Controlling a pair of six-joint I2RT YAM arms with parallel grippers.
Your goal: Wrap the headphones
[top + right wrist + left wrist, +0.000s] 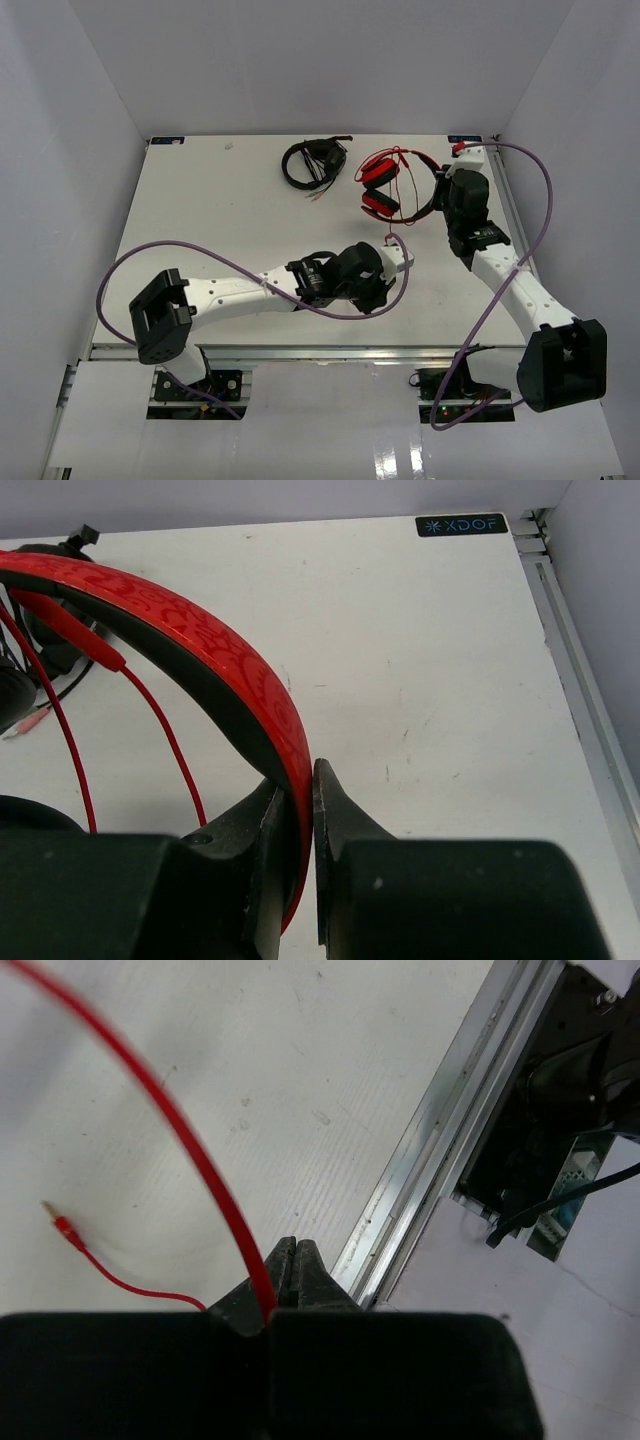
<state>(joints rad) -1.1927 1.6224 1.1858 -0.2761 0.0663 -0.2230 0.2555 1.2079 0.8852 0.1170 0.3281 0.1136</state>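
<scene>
White table [200,220], white walls on three sides. Headphones [385,185] sit near the far right corner of the table, red earcups toward the middle, headband [200,640] toward the right edge. Right gripper [305,780] is clamped on the headband, one finger on each side, almost no gap between them. Thin red cable [170,1110] runs from the headphones toward the near edge. Left gripper [290,1260] is right of the table's middle, nearer the near edge, fingers pinched on that cable. Past the pinch the loose end curls over the table to a small plug [62,1226] lying flat. Black headphones [312,163] with a bundled cord lie at the far edge around the middle, apart from the red pair and touched by neither gripper. Metal rail [430,1150] runs along the table edge in the left wrist view. XDOF label [461,525] sits at the far right corner.
</scene>
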